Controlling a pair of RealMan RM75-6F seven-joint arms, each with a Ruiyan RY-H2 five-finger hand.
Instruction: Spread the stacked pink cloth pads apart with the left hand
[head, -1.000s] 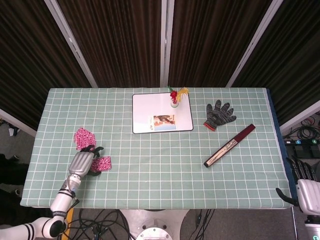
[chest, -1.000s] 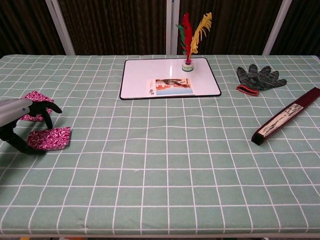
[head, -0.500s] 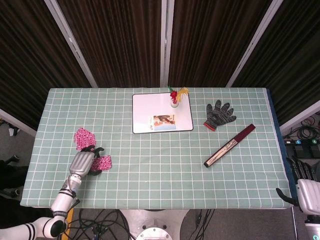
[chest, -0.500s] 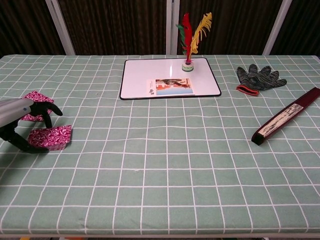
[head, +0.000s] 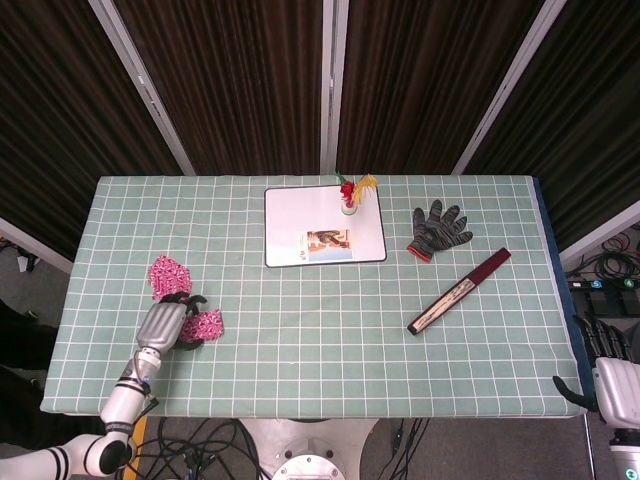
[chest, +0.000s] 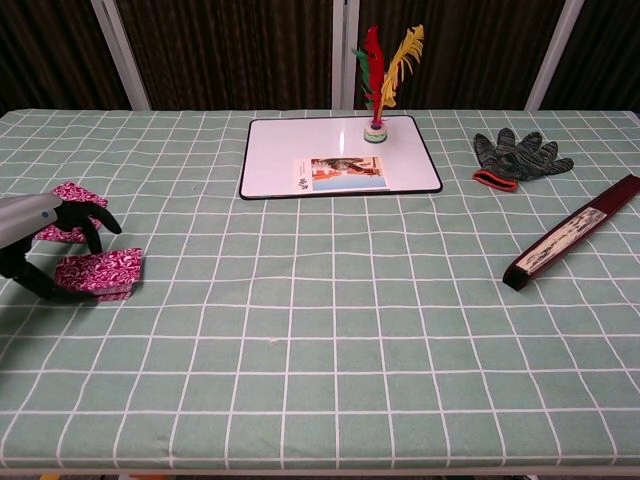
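Surface: table covered by a pale green cloth (head: 320, 330) with a white grid pattern, filling the middle of the head view and nearly all of the chest view. Behind it, dark pleated curtains (head: 230, 80) split by pale metal uprights. Bare floor and loose cables (head: 200, 455) show past the lower edge in the head view.

Left hand (head: 165, 322) sits at lower left of the head view, far left edge in the chest view (chest: 45, 235). Its dark fingers (chest: 95, 218) are apart and curved downward; fingertips come down on or just at the near pink cloth pad (head: 208, 325), thumb at the pad's left edge. Whether it actually pinches the fabric cannot be told. The far pink cloth pad (head: 166, 275) lies just above and left of the hand, flat on the cloth, separate from the near pad (chest: 100, 275); the fingers lie between the two.

Right hand (head: 605, 365) is at the lower right corner of the head view, off the table edge, fingers spread, holding nothing.

Other items: white board (head: 324, 239) at upper centre with a small picture card (chest: 340, 171) on it and a red and yellow feather shuttlecock (chest: 383, 75) upright at its far edge. Grey knit glove (head: 438, 229) right of the board. Dark red folded fan (head: 458, 291) lies diagonally at right centre.
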